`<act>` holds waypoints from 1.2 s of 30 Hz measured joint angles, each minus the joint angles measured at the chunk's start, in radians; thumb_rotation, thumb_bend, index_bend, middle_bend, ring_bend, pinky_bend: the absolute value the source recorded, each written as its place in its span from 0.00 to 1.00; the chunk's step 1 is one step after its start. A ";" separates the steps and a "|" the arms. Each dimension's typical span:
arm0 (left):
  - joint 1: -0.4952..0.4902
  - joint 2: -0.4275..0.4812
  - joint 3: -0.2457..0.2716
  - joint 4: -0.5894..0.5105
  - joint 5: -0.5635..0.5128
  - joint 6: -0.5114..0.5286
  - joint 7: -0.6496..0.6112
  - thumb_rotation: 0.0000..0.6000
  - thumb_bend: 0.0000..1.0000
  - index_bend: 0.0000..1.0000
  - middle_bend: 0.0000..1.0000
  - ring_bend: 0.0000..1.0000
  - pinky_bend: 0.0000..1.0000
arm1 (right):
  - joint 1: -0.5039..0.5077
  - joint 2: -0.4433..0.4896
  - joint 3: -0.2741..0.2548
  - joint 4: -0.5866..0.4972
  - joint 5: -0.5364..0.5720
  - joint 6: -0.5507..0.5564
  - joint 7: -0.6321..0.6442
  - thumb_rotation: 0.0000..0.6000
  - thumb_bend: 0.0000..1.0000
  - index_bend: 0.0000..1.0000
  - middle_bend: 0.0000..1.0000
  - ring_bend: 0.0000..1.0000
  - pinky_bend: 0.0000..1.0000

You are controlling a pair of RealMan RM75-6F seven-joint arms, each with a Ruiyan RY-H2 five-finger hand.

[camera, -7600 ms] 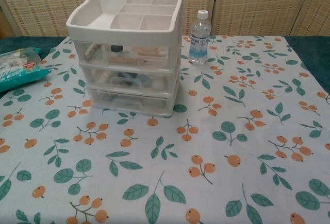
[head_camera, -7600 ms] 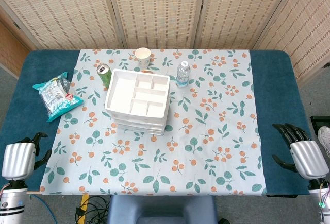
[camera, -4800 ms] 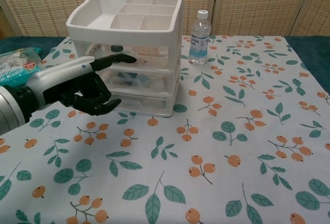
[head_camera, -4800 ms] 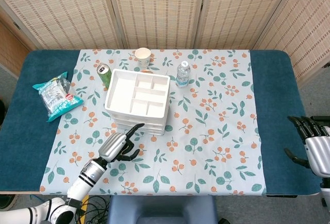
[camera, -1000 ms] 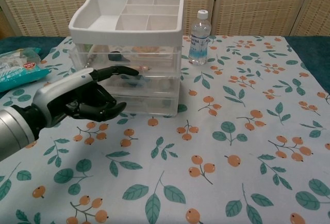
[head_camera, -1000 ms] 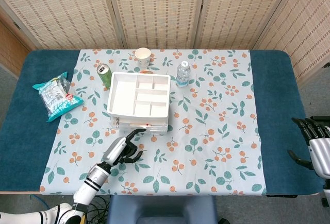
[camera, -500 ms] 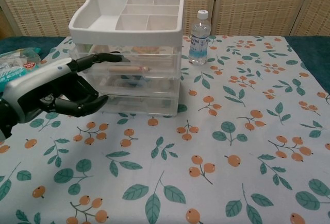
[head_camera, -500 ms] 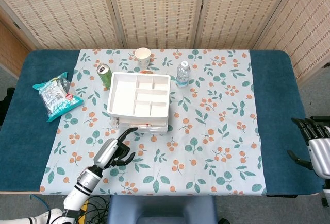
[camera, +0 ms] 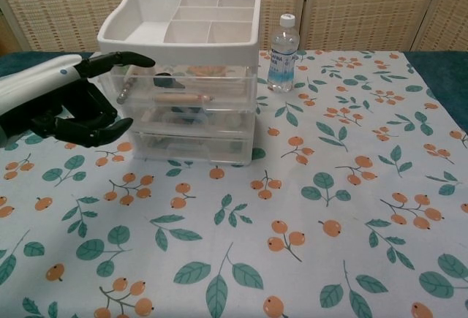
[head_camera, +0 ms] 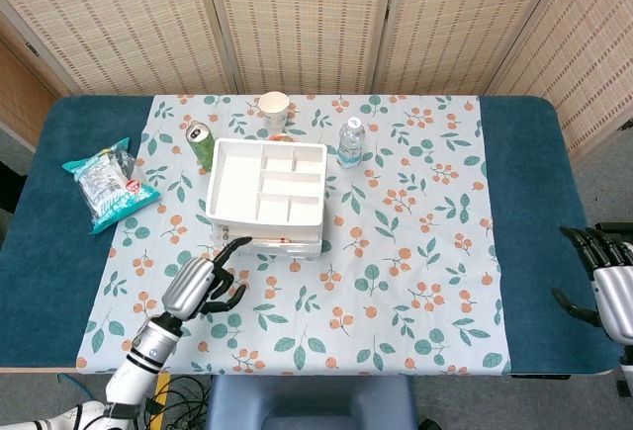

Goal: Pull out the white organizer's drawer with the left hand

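The white organizer (head_camera: 265,193) stands on the floral cloth, a divided tray on top (camera: 183,25) and clear drawers below. Its top drawer (camera: 183,88) sticks out a little past the two lower ones, and small items show inside; in the head view its front edge (head_camera: 272,243) juts beyond the tray. My left hand (camera: 66,106) hovers left of the drawer front, apart from it, one finger stretched out and the others curled, holding nothing. The head view has that hand (head_camera: 198,287) in front of the organizer's left corner. My right hand (head_camera: 603,282) hovers at the table's right edge, fingers spread.
A water bottle (head_camera: 349,141) (camera: 282,53) stands right of the organizer. Behind it are a paper cup (head_camera: 275,109) and a green can (head_camera: 201,140). A snack bag (head_camera: 107,183) lies at the left on the blue cover.
My left hand has drawn back to the left, off the top drawer's front. The drawer stays pulled out. The right hand has moved slightly.
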 measured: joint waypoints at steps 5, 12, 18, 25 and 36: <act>-0.018 0.037 -0.020 -0.054 -0.077 -0.050 0.111 1.00 0.45 0.10 0.95 0.98 1.00 | -0.001 -0.002 0.000 0.006 0.000 0.002 0.006 1.00 0.25 0.11 0.18 0.16 0.18; -0.055 0.073 -0.048 -0.106 -0.168 -0.114 0.221 1.00 0.47 0.10 0.96 1.00 1.00 | -0.002 -0.007 -0.002 0.016 0.003 -0.001 0.014 1.00 0.25 0.11 0.18 0.16 0.18; -0.079 0.081 -0.063 -0.119 -0.187 -0.137 0.238 1.00 0.48 0.14 0.96 1.00 1.00 | -0.003 -0.010 -0.001 0.024 0.007 -0.003 0.020 1.00 0.25 0.11 0.18 0.16 0.18; -0.099 0.082 -0.068 -0.120 -0.210 -0.158 0.265 1.00 0.48 0.17 0.96 1.00 1.00 | -0.003 -0.013 0.000 0.030 0.011 -0.004 0.026 1.00 0.25 0.11 0.18 0.16 0.18; -0.106 0.087 -0.063 -0.131 -0.212 -0.152 0.271 1.00 0.48 0.22 0.96 1.00 1.00 | -0.003 -0.016 0.001 0.037 0.011 -0.005 0.033 1.00 0.25 0.11 0.18 0.16 0.18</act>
